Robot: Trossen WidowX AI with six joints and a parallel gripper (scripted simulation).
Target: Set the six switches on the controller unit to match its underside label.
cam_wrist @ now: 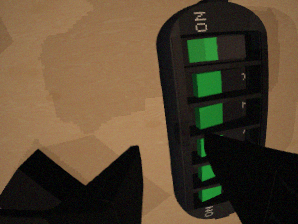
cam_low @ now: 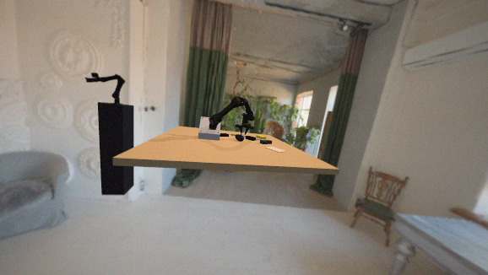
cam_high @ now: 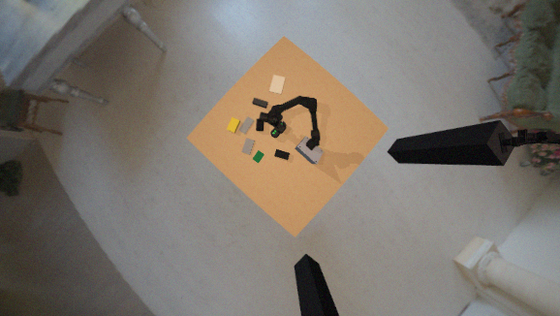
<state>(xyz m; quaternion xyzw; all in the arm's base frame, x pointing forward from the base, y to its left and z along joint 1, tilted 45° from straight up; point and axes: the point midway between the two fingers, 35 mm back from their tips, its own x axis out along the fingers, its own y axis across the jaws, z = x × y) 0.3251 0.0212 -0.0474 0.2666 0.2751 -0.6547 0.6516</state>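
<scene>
The dark grey controller unit (cam_high: 272,135) (cam_low: 240,138) (cam_wrist: 225,22) sits on its base, switches up. The wrist view shows six switches in a column, green ends left and dark ends right. The top switch's green end looks wider and two-toned; the lower ones show a raised-looking green edge. Exact tilts are hard to tell. The label underneath is visible. My gripper (cam_wrist: 172,148) is partly open, nothing held. In the wrist view its right finger overlies the lower three switches, covering their dark ends; contact cannot be told. The left finger is left of the unit, over the bench.
The bench (cam_high: 295,208) (cam_low: 181,156) also bears a black block (cam_high: 260,125) (cam_wrist: 27,182) beside the unit, another black block (cam_high: 282,154), a dark block (cam_high: 260,103), grey blocks (cam_high: 246,125) (cam_high: 248,146), a yellow block (cam_high: 233,125), a green piece (cam_high: 259,156) and a pale plate (cam_high: 277,84).
</scene>
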